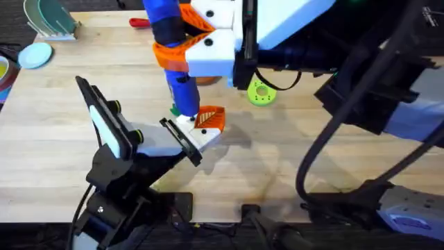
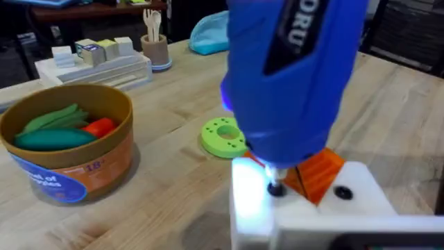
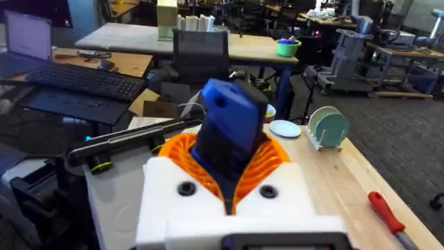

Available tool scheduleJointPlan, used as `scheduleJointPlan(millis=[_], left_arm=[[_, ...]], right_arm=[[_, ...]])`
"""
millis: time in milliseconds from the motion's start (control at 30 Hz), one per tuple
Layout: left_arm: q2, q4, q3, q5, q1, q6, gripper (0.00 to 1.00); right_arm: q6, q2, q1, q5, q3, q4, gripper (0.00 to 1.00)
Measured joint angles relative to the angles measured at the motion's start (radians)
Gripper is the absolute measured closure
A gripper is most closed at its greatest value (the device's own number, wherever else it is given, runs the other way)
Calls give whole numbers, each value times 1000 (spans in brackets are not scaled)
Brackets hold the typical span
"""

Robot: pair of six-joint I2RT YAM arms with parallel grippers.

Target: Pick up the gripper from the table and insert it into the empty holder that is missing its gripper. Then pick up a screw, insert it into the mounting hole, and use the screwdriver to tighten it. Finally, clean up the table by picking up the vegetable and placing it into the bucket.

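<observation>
- Orange gripper (image 1: 210,118) already sits in the holder (image 1: 200,137), the white block at the end of the black arm with the light-blue panel (image 1: 111,128); the insertion step looks done.
- Right gripper (image 1: 191,43) is clamped on the blue screwdriver (image 1: 182,87), its orange ribbed pads pressed against the tool's body.
- Screwdriver stands roughly upright, handle up and bit down. Its tip meets a dark screw (image 2: 276,187) in the holder's top face, so tightening appears to be the step in hand. How far the screw is driven cannot be told.
- Holder lies near the middle of the table (image 1: 55,125), its long axis running from near left to far right, with the orange gripper at the far-right end.
- Left gripper (image 1: 202,132) seems to be the assembly under repair; it is shut.
- Bucket (image 2: 66,173) stands to the far side, left of the green disc (image 2: 223,137), and holds green pieces and a red one. The vegetable cannot be singled out, so cleanup is unconfirmed.
</observation>
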Motion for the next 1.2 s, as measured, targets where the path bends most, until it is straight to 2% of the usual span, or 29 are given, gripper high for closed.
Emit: scheduleJointPlan(millis=[167, 333, 500, 667, 867, 1000, 1100, 1200], left_arm=[[0, 1, 0, 0, 0, 0, 997], [-1, 11, 0, -1, 0, 3, 997], [-1, 1, 0, 0, 0, 4, 997], [-1, 2, 0, 0, 0, 4, 997], [-1, 2, 0, 0, 0, 4, 997], [-1, 2, 0, 0, 0, 4, 997], [-1, 1, 0, 0, 0, 4, 997], [-1, 2, 0, 0, 0, 4, 997]], right_arm=[[0, 0, 0, -1, 0, 6, 976], [13, 6, -11, -36, -12, 90, 976], [110, -7, -87, -34, -15, 242, 976], [193, -27, -156, -27, -15, 242, 922], [183, -27, -180, -27, -15, 117, 924], [70, -27, -228, 6, -15, -89, 924], [-79, -27, -270, 126, -15, -303, 924], [-259, -25, -303, 337, -15, -481, 924]])
